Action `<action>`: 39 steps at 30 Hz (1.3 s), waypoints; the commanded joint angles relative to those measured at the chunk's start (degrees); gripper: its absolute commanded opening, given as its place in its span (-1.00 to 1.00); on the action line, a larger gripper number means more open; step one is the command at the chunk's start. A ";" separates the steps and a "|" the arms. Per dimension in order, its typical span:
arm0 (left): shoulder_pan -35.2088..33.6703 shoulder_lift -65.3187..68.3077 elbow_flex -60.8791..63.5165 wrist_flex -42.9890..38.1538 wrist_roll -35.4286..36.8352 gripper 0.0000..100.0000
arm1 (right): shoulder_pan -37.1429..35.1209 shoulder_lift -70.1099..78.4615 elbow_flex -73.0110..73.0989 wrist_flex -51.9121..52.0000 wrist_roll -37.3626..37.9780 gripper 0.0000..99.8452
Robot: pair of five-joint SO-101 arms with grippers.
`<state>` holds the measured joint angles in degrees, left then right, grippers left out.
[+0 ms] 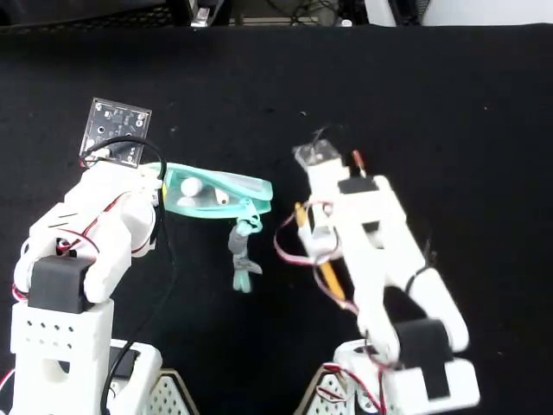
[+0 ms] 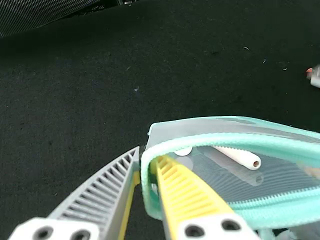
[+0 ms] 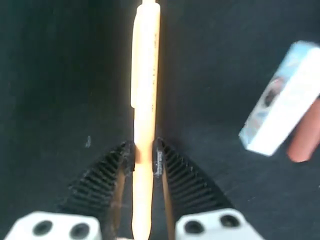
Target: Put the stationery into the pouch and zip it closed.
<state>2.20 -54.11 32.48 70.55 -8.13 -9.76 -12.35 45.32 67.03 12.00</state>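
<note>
Black cloth table (image 1: 449, 95). High view: teal pouch (image 1: 256, 187) lies open between arms, white items (image 1: 194, 192) inside; eraser (image 1: 315, 154) near right arm.

Left wrist view: left gripper (image 2: 146, 161) pinches pouch end wall, one finger inside mouth, holding it open.

Right wrist view: right gripper (image 3: 144, 150) clamped on orange pen (image 3: 145, 75), well apart from pouch.

Judgement: loading step in hand, zip undone. Next move calls for carrying pen to mouth, aligning lengthwise, releasing.
</note>
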 commanded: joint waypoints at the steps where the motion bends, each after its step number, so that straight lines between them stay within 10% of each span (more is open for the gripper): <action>1: -0.13 0.53 0.04 -0.79 -0.35 -0.94 | -0.79 -5.23 5.85 -2.37 3.43 -0.96; 8: -0.13 0.53 0.04 -0.79 -0.35 -0.94 | -1.05 -6.29 5.85 -2.46 10.46 -0.60; 39: -0.13 0.62 0.04 -0.88 -0.35 -0.94 | -7.47 20.70 -14.11 -10.46 3.34 -0.72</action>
<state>2.20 -54.11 32.48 70.55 -8.13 -16.53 6.99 33.27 55.78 15.43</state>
